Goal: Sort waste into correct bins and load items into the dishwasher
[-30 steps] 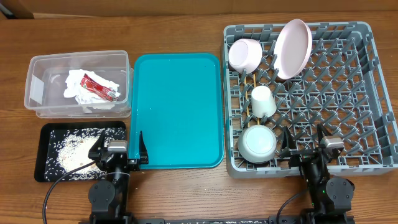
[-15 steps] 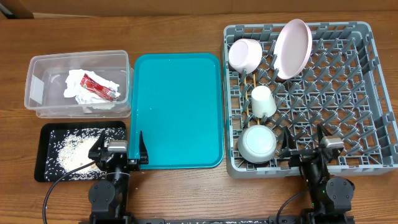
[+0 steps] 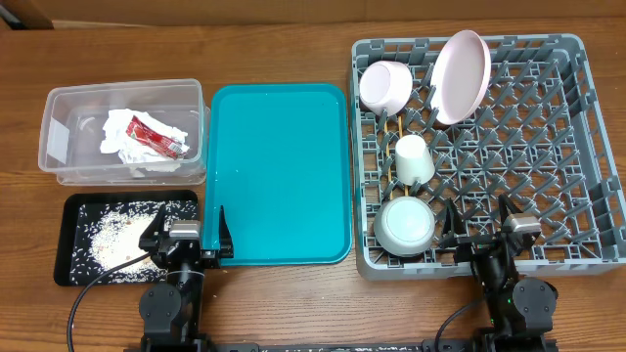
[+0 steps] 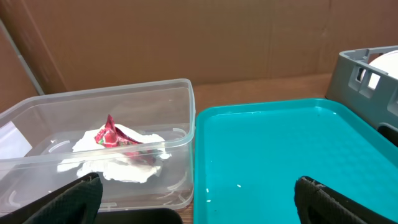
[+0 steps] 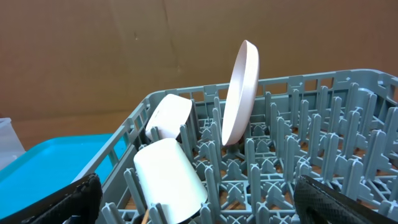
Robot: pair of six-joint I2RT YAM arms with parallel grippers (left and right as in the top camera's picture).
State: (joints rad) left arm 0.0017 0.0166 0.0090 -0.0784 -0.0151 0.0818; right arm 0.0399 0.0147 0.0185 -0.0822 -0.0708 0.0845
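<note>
The crumpled napkin (image 3: 127, 152) and red sauce packet (image 3: 156, 137) lie in the clear tub (image 3: 59, 108). Rice (image 3: 117, 235) lies in the black tray (image 3: 73, 274). The grey dish rack (image 3: 548, 127) holds the pink plate (image 3: 461, 76) on edge, the pink bowl (image 3: 385, 86), the cream cup (image 3: 414, 158), the grey-green bowl (image 3: 405, 226) and the chopsticks (image 3: 392, 171), partly hidden by the cup. My left gripper (image 3: 189, 240) is open and empty at the near edge between black tray and teal tray. My right gripper (image 3: 479, 235) is open and empty over the rack's near edge.
The teal tray (image 3: 279, 176) lies between the bins and the rack, with a few rice grains (image 4: 239, 185) near its front left corner. Cardboard walls stand behind the table. The rack's right half has bare pegs.
</note>
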